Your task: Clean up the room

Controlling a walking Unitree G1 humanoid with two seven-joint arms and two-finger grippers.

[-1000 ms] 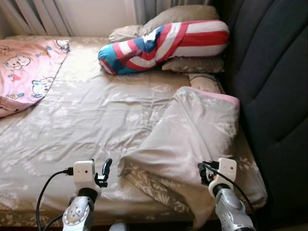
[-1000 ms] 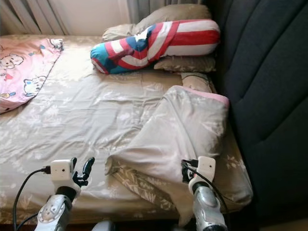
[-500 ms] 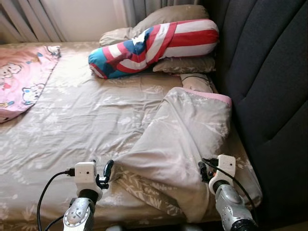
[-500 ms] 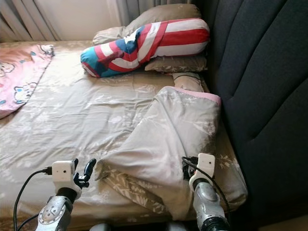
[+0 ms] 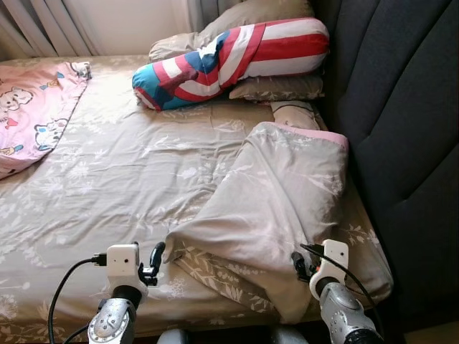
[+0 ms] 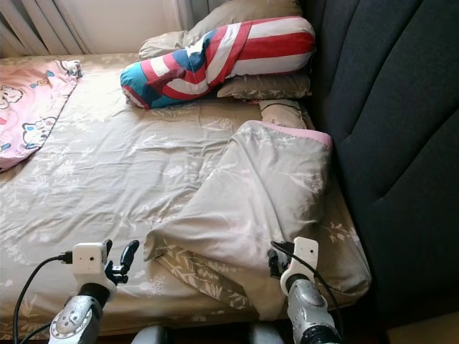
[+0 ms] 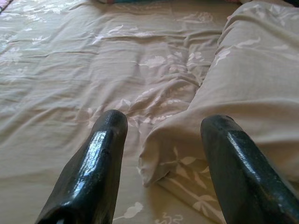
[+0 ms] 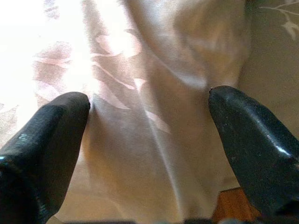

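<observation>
Camera shifted; rumpled floral duvet [image 5: 280,208], both jaws spread.

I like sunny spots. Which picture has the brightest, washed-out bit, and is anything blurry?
Right wrist view: the folded blanket is washed out white by sunlight in one corner, and the black fingers look soft. Left wrist view: evenly lit, sharp bed sheet. Eye views: clear, with the headboard dark.

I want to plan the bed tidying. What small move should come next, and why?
Probably ease the left pincer forward onto the blanket corner. Both pincers hang open near the bed edge, and that rumpled corner lies just ahead between the left fingers.
</observation>
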